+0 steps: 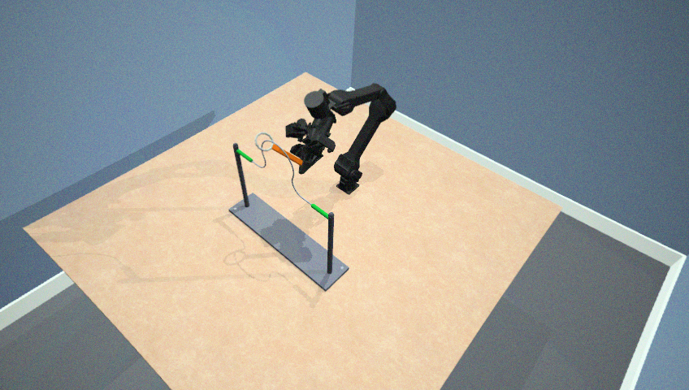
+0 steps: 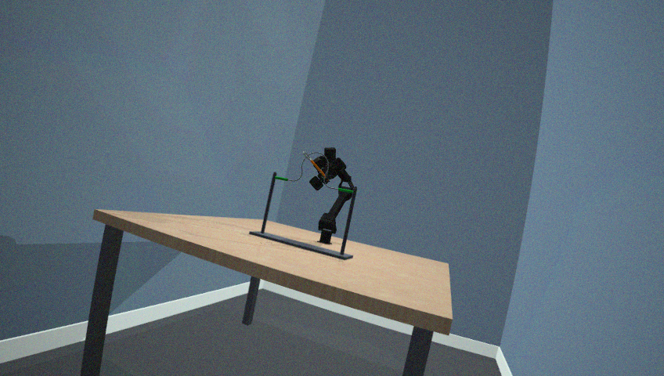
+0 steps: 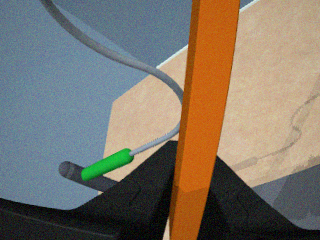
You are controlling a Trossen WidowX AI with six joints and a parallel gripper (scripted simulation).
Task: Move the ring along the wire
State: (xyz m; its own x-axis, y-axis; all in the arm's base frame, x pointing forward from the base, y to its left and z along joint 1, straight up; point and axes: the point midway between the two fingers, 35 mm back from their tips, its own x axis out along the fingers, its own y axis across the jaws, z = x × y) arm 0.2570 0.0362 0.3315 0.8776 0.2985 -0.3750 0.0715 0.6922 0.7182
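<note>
Orange is the colour of the flat, bar-shaped handle [image 3: 206, 94] that is pinched between the two black fingers of the parallel-jaw gripper [image 1: 306, 162]; the fingers are pressed against its lower end, one on each side. From the fingers the handle runs straight outward, and at its far end a thin grey metal ring [image 1: 263, 141] is carried. In the top view the ring is seen held high in the air, around the thin grey curved wire [image 1: 291, 176] near the wire's raised loop; whether ring and wire touch cannot be told. Just beyond the ring, a short green sleeve [image 1: 244, 155] on the wire is seen meeting the top of a dark upright post [image 1: 240, 175]. On the opposite side of the fingers, lower and well apart from the ring, a second green sleeve [image 1: 318, 210] is joined to a second dark post [image 1: 330, 244]. Both posts are fixed to a long dark grey base plate [image 1: 270, 227], which lies on a light wooden table [image 1: 435, 241]. Behind the fingers, the black jointed arm [image 1: 367, 125] is seen arching up from its base on the table.
</note>
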